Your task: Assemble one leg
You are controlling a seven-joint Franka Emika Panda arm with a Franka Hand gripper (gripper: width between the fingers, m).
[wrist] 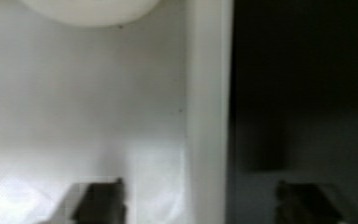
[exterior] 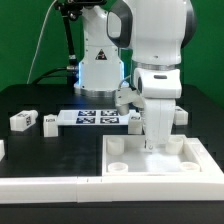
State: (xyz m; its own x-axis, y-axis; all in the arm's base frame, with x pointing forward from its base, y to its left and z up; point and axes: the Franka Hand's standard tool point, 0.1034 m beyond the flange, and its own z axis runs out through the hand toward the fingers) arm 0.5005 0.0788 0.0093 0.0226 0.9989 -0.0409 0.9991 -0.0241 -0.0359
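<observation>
The large white tray (exterior: 196, 158) with round corner sockets lies at the front of the black table. My gripper (exterior: 158, 146) points down at the tray's far wall. In the wrist view the gripper (wrist: 202, 205) is open, with nothing gripped. One dark fingertip (wrist: 96, 202) is over the white tray floor (wrist: 87, 110) and the other is over the black table, so the jaws straddle the tray's edge. A round socket (wrist: 91, 8) shows on the tray. Small white tagged legs lie on the table: two (exterior: 22, 120) (exterior: 50, 122) at the exterior view's left and two (exterior: 134, 117) (exterior: 182, 114) near the arm.
The marker board (exterior: 95, 117) lies fixed in front of the robot's base (exterior: 100, 70). Another white part (exterior: 2, 149) shows at the exterior view's left edge. A long white piece (exterior: 40, 184) lies along the front, left of the tray.
</observation>
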